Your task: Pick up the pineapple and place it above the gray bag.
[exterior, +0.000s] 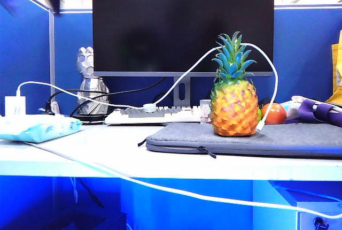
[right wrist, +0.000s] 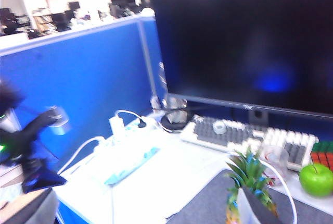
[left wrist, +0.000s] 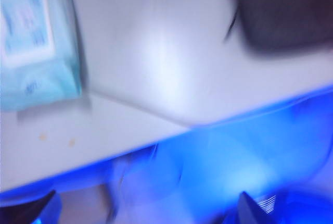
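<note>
The pineapple (exterior: 233, 107) stands upright on the gray bag (exterior: 278, 140), near the bag's back edge. Only my left gripper shows in the exterior view. In the blurred left wrist view my left gripper (left wrist: 145, 214) is open, its two dark tips far apart, hanging over the table's front edge with a corner of the bag (left wrist: 286, 10) farther off. My right gripper (right wrist: 145, 216) is open too and holds nothing. One of its fingers (right wrist: 255, 209) lies in front of the pineapple (right wrist: 248, 172), whose leaf crown shows above the bag (right wrist: 208, 208).
A light-blue wipes packet (exterior: 37, 127) lies at the table's left end. A keyboard (exterior: 155, 115) and a monitor (exterior: 181, 21) stand behind. White cables (exterior: 160, 187) drape over the pineapple and across the front edge. A red fruit (exterior: 274, 113) and a green apple (right wrist: 316, 178) sit behind the bag.
</note>
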Robot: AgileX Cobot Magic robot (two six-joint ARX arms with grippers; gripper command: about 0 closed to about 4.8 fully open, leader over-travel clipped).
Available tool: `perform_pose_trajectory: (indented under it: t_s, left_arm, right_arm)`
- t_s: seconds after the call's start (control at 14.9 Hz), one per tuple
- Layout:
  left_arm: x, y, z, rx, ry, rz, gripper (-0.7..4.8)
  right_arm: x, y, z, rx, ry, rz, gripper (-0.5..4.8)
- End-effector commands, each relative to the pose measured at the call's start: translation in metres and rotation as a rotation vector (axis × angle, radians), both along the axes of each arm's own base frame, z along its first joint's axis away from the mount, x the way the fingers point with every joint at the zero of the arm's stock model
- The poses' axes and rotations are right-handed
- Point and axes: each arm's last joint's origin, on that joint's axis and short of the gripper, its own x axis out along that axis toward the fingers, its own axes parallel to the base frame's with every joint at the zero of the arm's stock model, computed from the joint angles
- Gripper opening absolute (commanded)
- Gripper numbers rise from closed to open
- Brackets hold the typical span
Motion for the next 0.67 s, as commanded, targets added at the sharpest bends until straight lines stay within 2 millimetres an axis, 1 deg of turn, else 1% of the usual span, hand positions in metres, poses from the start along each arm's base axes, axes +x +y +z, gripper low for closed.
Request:
perform_pose_trajectory:
  t_s: [0.07, 0.13, 0.2, 0.27, 0.33, 0.4, 0.47, 0.54, 0.6, 0.67]
  left_arm:
    - [-0.067, 0.031, 0.007, -0.131, -0.287, -0.002, 4.79]
    - [-0.096, 0.045, 0.009, -0.176, -0.409, 0.013, 4.79]
    - [-0.125, 0.059, 0.008, -0.235, -0.545, 0.026, 4.79]
    - [-0.149, 0.071, 0.003, -0.269, -0.642, 0.048, 4.79]
    - [-0.171, 0.083, -0.010, -0.278, -0.708, 0.097, 4.79]
    - [-0.182, 0.089, -0.023, -0.280, -0.730, 0.115, 4.79]
    - [-0.190, 0.093, -0.040, -0.309, -0.732, 0.131, 4.79]
    - [-0.195, 0.096, -0.062, -0.342, -0.732, 0.155, 4.79]
    - [-0.187, 0.092, -0.079, -0.333, -0.711, 0.181, 4.79]
    - [-0.184, 0.090, -0.079, -0.352, -0.732, 0.168, 4.79]
  right_arm:
    - [0.002, 0.000, -0.011, -0.026, 0.072, -0.001, 4.79]
    - [0.005, -0.001, -0.024, -0.056, 0.118, -0.019, 4.79]
    - [0.009, -0.003, -0.042, -0.080, 0.148, -0.068, 4.79]
    - [0.011, -0.004, -0.061, -0.078, 0.146, -0.079, 4.79]
    - [0.003, -0.003, -0.084, -0.055, 0.115, -0.102, 4.79]
    - [-0.007, -0.002, -0.096, -0.053, 0.073, -0.143, 4.79]
    - [-0.022, 0.000, -0.107, -0.022, 0.004, -0.195, 4.79]
    - [-0.040, 0.001, -0.117, 0.052, -0.119, -0.298, 4.79]
    - [-0.042, 0.002, -0.115, 0.071, -0.116, -0.288, 4.79]
    - [-0.036, 0.001, -0.113, 0.094, -0.107, -0.284, 4.79]
